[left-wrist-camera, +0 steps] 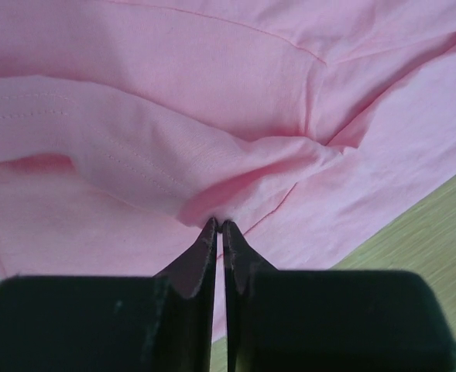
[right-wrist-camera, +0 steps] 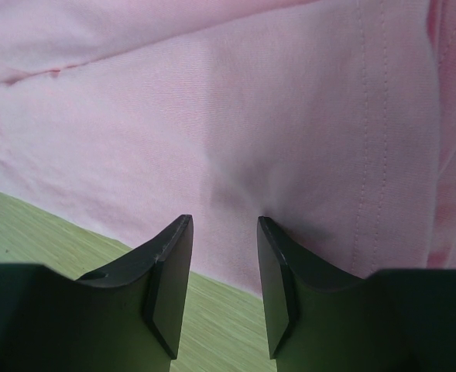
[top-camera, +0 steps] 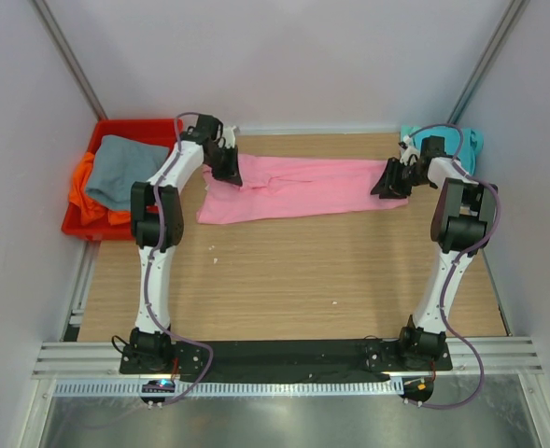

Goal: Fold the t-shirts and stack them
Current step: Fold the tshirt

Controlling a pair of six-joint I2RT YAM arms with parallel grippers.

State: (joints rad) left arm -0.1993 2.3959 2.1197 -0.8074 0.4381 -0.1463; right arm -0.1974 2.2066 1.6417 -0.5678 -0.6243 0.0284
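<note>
Clenched on a fold of the pink t-shirt (left-wrist-camera: 135, 147), your left gripper (left-wrist-camera: 220, 226) grips. Your right gripper (right-wrist-camera: 224, 223) gapes over its other end. It lies stretched across the table (top-camera: 284, 271). You seem partway through: 2 shirts wait.

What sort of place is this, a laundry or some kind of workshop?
Probably a robotics lab test cell, not a laundry: a wooden table boxed in by plain white panels, two robot arms bolted at its near edge, and a pink shirt plus a red bin of others.
</note>
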